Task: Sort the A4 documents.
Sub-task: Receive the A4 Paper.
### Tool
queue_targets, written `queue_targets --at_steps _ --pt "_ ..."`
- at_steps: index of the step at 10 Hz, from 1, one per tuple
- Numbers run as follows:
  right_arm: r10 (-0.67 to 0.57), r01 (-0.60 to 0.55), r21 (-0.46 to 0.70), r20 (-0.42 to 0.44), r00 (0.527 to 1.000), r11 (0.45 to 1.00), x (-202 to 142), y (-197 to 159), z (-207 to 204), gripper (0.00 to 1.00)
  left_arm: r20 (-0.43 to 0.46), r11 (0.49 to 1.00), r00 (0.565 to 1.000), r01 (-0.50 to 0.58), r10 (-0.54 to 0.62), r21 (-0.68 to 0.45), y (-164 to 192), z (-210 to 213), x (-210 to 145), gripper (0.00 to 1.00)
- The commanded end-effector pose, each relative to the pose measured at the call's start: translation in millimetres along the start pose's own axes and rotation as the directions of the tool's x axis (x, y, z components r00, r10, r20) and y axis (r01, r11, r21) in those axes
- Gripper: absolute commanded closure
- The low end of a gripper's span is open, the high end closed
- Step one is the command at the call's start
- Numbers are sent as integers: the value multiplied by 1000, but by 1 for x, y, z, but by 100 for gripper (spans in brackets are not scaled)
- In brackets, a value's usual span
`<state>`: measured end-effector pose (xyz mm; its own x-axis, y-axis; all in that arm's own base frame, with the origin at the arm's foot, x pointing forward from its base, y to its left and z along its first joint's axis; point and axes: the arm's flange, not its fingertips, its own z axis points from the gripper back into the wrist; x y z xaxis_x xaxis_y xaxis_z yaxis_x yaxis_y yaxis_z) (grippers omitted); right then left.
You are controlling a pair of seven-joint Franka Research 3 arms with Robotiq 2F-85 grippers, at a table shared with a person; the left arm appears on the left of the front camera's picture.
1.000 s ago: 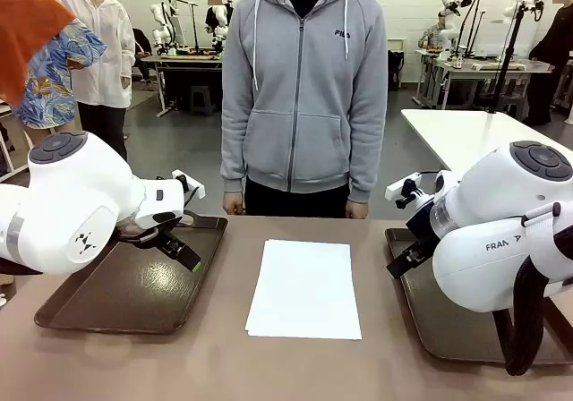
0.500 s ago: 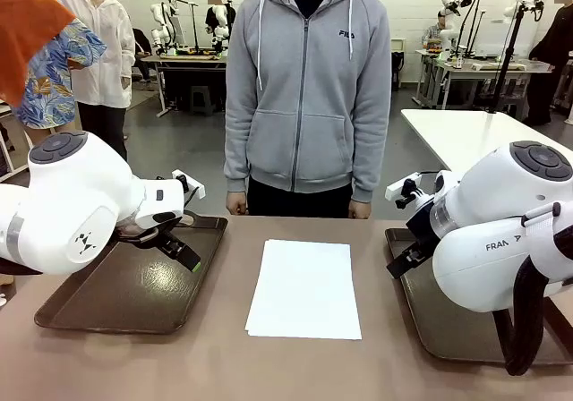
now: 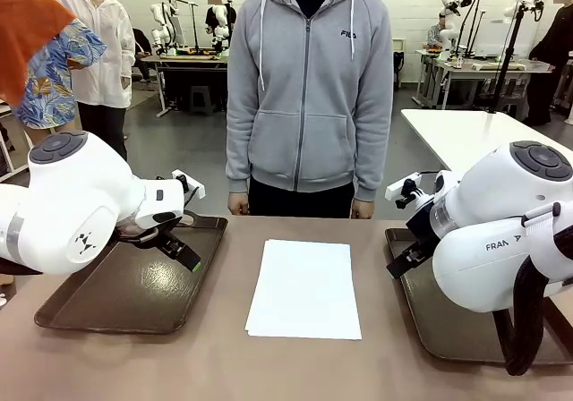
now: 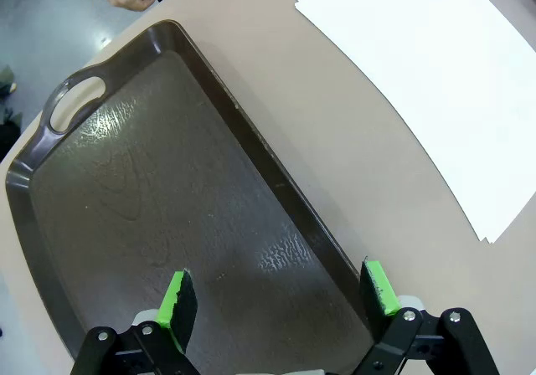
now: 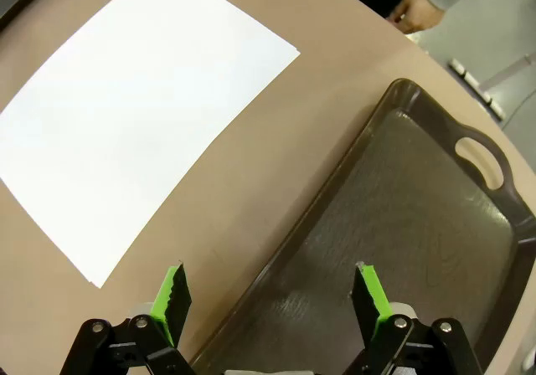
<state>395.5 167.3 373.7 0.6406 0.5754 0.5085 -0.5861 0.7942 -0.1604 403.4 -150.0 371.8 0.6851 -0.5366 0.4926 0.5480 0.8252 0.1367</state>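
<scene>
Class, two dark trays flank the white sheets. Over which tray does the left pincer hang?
The left tray, left of the sheets; the open left pincer hangs above its floor. The right tray lies beneath the right arm.

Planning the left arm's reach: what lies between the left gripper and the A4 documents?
In the left wrist view, between the left gripper and the A4 documents lie the tray rim and a strip of bare tabletop.

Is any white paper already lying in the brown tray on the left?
No, the left tray has a bare floor, and the A4 documents lie beside it on the table.
</scene>
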Motion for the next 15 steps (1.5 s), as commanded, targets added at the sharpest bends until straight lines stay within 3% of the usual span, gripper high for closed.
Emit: queue_targets --at_steps 1,4,7,9,10,11,12,13,15 --pt "0 0 0 0 1000 1000 0 0 0 0 0 1000 1000 0 0 0 0 0 0 0" --pt "-11 11 4 20 1000 1000 -3 -7 13 0 -13 999 1000 -21 20 -26 10 6 -3 0" --pt "-120 109 111 98 988 988 -22 -60 62 0 -12 993 995 -101 101 -53 60 45 -24 0" --pt "-124 97 192 137 983 977 -43 -98 94 0 80 989 992 -89 98 -116 94 81 -38 0" --pt "-150 94 281 182 972 955 -56 -120 111 0 165 985 981 -78 103 -152 116 104 -45 0" --pt "-196 119 299 239 951 947 -67 -135 127 0 204 975 973 -62 106 -213 129 123 -53 0" --pt "-217 128 294 293 931 947 -78 -146 143 0 200 971 973 -64 112 -232 141 139 -62 0" --pt "-221 123 288 334 916 950 -88 -153 157 0 252 961 955 -85 154 -264 153 155 -72 0" --pt "-214 108 298 352 911 948 -86 -152 160 0 221 943 959 -101 176 -316 161 175 -84 0"
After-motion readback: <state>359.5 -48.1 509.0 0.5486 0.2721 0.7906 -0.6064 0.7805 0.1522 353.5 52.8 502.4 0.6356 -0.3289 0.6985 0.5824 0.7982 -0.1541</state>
